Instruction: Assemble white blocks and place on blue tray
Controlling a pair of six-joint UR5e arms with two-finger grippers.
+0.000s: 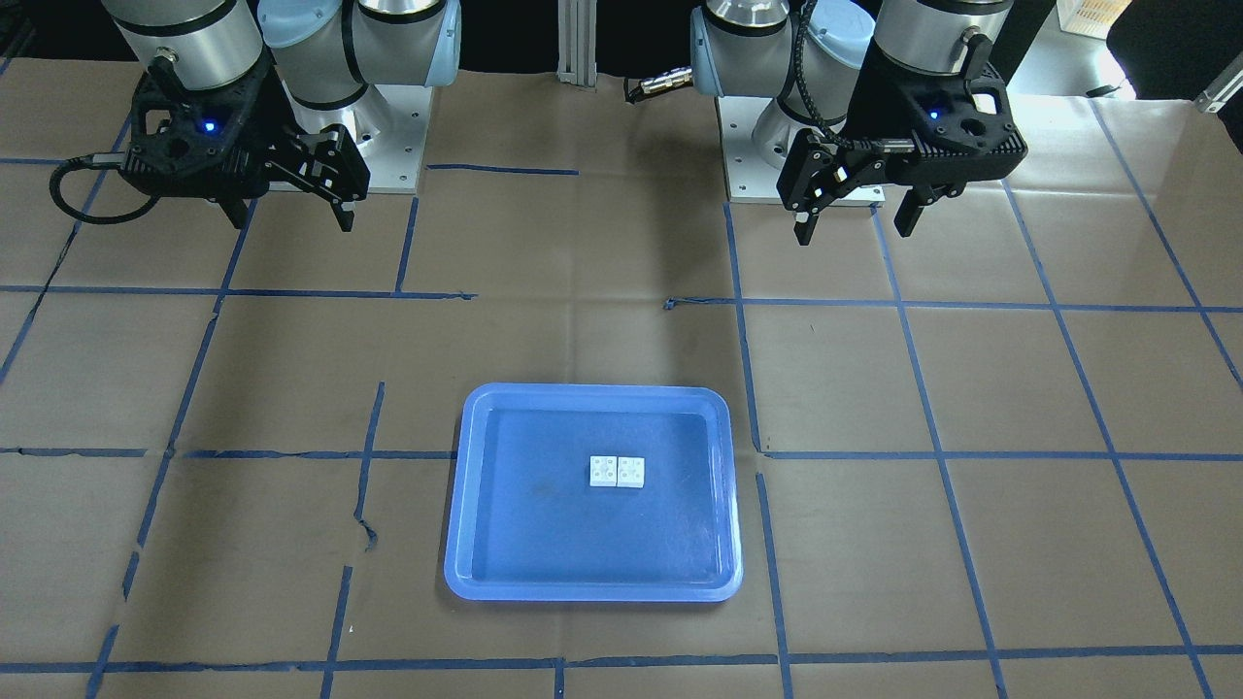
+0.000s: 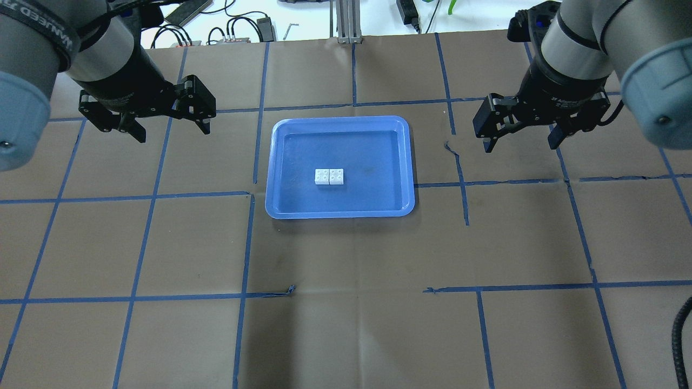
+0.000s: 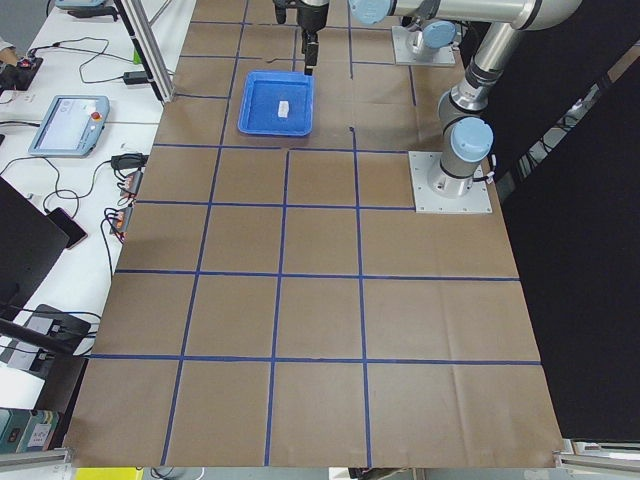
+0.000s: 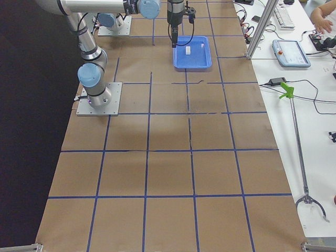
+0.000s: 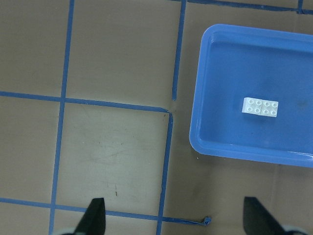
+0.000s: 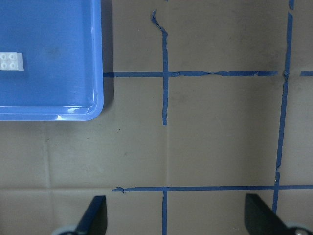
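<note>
Two white blocks (image 2: 330,176) lie side by side, touching, studs up, near the middle of the blue tray (image 2: 339,213). They also show in the front view (image 1: 617,472), the left wrist view (image 5: 260,106) and, cut off by the frame edge, the right wrist view (image 6: 11,61). My left gripper (image 2: 174,133) hovers open and empty over the table beside the tray. My right gripper (image 2: 520,147) hovers open and empty on the tray's other side. Both are well clear of the blocks.
The table is covered in brown paper with a grid of blue tape (image 2: 246,243). The arms' base plates (image 1: 388,146) stand at the robot's edge. Cables and devices (image 2: 238,29) lie beyond the far edge. A side bench with a pendant (image 3: 65,125) runs along the operators' side.
</note>
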